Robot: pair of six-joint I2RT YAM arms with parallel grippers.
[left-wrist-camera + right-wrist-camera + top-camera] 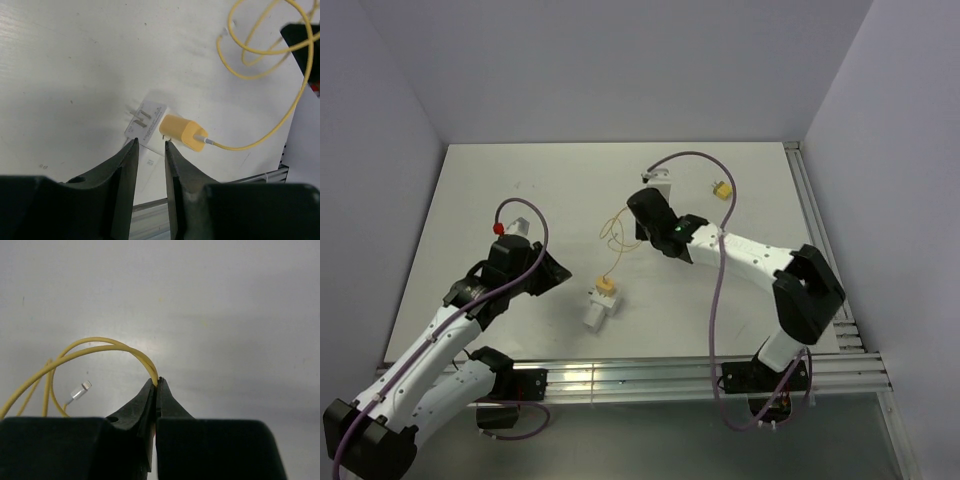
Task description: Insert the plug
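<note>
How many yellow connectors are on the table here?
2. The plug lies back right; the wired connector sits front centre beside the white block, its yellow wire pinched by the right gripper. Others might be hidden.

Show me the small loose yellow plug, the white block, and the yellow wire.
plug (720,189): top external view, on its yellow body.
white block (152,114): left wrist view, on its labelled face.
yellow wire (122,346): right wrist view, on the top of its loop.
</note>
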